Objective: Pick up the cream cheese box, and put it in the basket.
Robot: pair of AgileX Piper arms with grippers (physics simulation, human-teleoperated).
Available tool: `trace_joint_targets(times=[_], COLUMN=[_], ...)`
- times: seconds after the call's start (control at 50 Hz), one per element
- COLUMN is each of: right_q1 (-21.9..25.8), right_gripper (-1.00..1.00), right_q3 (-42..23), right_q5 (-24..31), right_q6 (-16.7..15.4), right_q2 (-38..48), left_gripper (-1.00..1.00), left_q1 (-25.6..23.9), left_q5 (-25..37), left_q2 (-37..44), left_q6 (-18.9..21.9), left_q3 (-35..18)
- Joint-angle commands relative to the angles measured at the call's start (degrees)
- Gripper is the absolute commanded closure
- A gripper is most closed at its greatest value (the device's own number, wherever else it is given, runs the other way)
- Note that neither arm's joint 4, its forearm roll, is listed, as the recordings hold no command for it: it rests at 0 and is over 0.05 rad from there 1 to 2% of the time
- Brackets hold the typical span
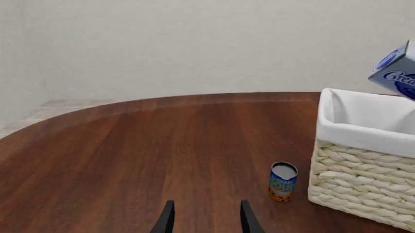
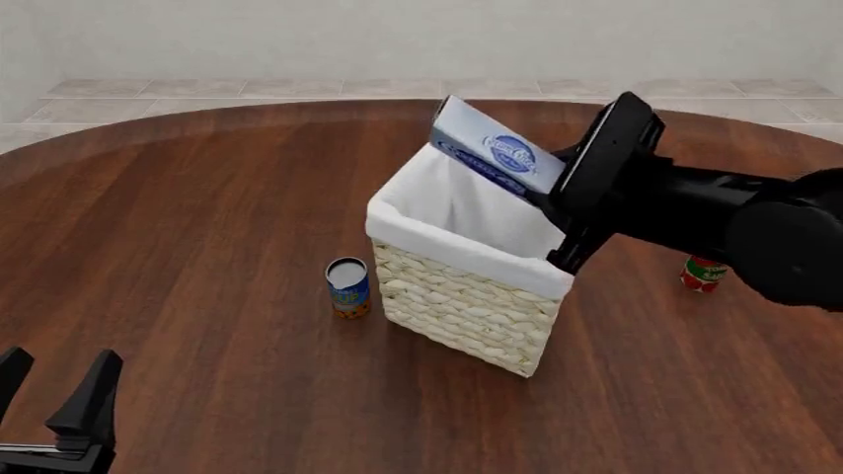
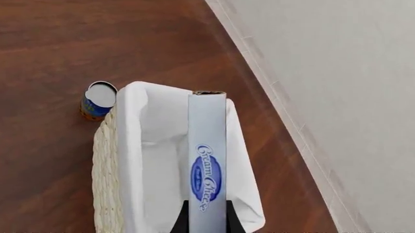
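The cream cheese box (image 2: 495, 153) is a pale blue-white carton with a dark blue oval logo. My right gripper (image 2: 547, 188) is shut on it and holds it tilted above the far side of the basket (image 2: 461, 296), over its white liner. In the right wrist view the box (image 3: 207, 160) stands between the fingers (image 3: 184, 221) above the basket opening (image 3: 152, 160). The box's corner (image 1: 397, 70) and the basket (image 1: 360, 182) show in the left wrist view. My left gripper (image 2: 53, 390) is open and empty near the table's front left edge.
A blue and orange can (image 2: 349, 287) stands upright just left of the basket; it also shows in the left wrist view (image 1: 283, 181) and the right wrist view (image 3: 98, 100). A red can (image 2: 704, 274) stands right of the basket, partly behind the right arm.
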Motion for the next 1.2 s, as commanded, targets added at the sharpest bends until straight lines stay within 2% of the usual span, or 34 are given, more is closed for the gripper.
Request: trace_joint_targets(times=[0.02, 0.94, 0.96, 1.2], right_q1=[-0.4, -1.6, -1.6, -1.9], right_gripper=[1.00, 1.00, -1.00, -1.00], right_q3=[0.3, 0.7, 0.8, 0.6], right_q5=[-0.7, -1.3, -1.3, -1.1], right_q6=[0.5, -0.4, -0.7, -0.9], right_q2=[0.9, 3.8, 3.8, 3.4], left_gripper=[-1.00, -1.00, -1.00, -1.00], left_q1=[0.0, 0.0, 0.0, 0.0], left_q5=[0.0, 0.0, 0.0, 0.0], left_q2=[-0.1, 0.0, 0.0, 0.0], left_q6=[0.0, 0.0, 0.0, 0.0], left_q3=[0.0, 0.0, 0.0, 0.0])
